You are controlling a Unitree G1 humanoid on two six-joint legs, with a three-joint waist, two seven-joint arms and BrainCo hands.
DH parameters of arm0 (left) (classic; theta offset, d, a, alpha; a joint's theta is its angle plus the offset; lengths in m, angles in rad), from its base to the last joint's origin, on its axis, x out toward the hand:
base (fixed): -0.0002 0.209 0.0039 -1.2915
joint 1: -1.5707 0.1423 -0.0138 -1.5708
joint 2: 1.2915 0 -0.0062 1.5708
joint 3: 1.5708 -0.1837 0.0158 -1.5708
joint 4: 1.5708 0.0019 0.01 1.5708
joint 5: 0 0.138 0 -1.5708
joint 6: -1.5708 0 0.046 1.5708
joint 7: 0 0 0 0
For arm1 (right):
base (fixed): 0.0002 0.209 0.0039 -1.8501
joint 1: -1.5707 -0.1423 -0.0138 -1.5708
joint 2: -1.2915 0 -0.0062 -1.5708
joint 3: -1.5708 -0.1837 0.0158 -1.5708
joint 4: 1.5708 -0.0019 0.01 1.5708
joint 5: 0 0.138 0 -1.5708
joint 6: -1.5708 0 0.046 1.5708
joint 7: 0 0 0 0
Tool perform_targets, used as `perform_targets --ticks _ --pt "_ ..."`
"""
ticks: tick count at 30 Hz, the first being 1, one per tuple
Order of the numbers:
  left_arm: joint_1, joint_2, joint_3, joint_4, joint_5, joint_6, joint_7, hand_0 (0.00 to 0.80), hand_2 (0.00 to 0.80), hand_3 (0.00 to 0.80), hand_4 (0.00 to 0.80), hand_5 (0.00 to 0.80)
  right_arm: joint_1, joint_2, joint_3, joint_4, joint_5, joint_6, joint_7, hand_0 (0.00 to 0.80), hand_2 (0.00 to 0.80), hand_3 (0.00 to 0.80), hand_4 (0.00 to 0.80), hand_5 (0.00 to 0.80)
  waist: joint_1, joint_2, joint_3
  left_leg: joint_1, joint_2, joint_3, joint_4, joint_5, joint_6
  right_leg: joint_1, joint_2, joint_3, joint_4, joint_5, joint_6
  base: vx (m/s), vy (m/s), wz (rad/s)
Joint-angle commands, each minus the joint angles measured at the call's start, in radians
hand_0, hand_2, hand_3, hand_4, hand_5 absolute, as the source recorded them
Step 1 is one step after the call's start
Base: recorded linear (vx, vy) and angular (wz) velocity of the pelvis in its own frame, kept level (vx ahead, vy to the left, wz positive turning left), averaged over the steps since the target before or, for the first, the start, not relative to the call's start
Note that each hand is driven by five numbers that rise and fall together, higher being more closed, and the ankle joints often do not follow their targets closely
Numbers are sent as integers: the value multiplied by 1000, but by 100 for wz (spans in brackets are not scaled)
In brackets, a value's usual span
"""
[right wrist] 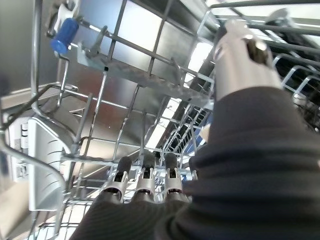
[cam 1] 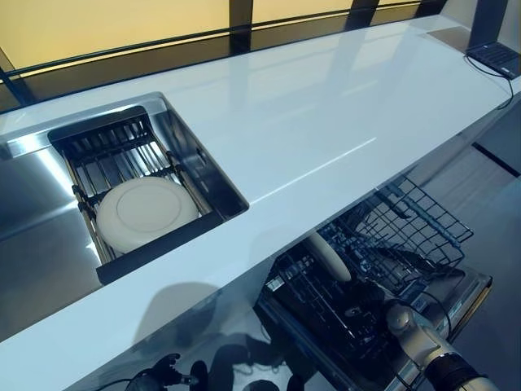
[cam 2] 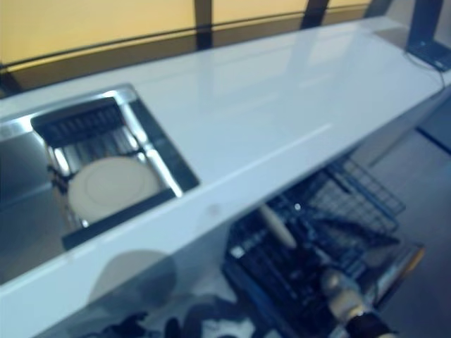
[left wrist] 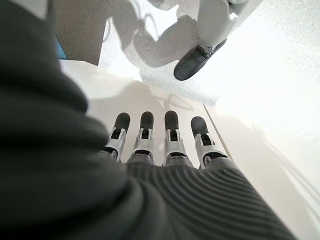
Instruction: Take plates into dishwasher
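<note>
A round white plate (cam 1: 146, 212) lies flat on the black wire rack (cam 1: 106, 151) in the steel sink. Below the counter's front edge the dishwasher's lower basket (cam 1: 383, 261) is pulled out, and a second white plate (cam 1: 328, 255) stands on edge among its tines. My right arm (cam 1: 415, 338) reaches down into that basket. In the right wrist view my right hand (right wrist: 145, 182) is open among the wires, fingers straight, holding nothing. My left hand (left wrist: 155, 135) hangs low with its fingers straight, open and empty, pointing at the pale floor.
The white counter (cam 1: 326, 114) runs from the sink to the far right, where a flat black device (cam 1: 495, 57) lies with a cable. A folding wire shelf (cam 1: 423, 216) sticks up at the basket's far side. The steel basin (cam 1: 32, 244) lies left of the rack.
</note>
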Motion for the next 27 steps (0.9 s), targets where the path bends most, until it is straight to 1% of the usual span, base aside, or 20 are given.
perform_targets --ticks 1,8,16,21,27 --pt "2 -13 32 24 37 -13 19 0 0 0 0 0 18 -78 -32 -77 -19 -13 4 0 0 0 0 0 -11 -10 -39 -9 -69 -14 -3 -76 79 -62 65 18 101 -53 -20 0 0 0" --pt "14 -16 50 30 39 -17 24 0 0 0 0 0 41 -91 -65 -143 2 -3 16 0 0 0 0 0 -15 -12 -45 -2 -68 -11 -3 -80 79 -50 67 21 96 -58 -21 0 0 0" --pt "44 -19 77 28 43 -16 33 0 0 0 0 0 103 -120 -158 -240 24 -5 -9 0 0 0 0 0 -26 -16 -60 12 -65 -3 -3 -86 77 -33 70 26 94 -67 -22 0 0 0" --pt "70 -20 103 41 44 -24 44 0 0 0 0 0 159 -149 -250 -353 77 -21 -52 0 0 0 0 0 -44 -27 -76 30 -57 10 -3 -95 77 -19 76 37 91 -72 -21 -1 4 -2" --pt "113 -34 130 51 45 -32 57 0 0 0 0 0 230 -153 -362 -484 169 -55 -101 0 0 0 0 0 -64 -33 -101 62 -49 30 -3 -109 77 3 83 56 81 -75 -20 12 22 -14"
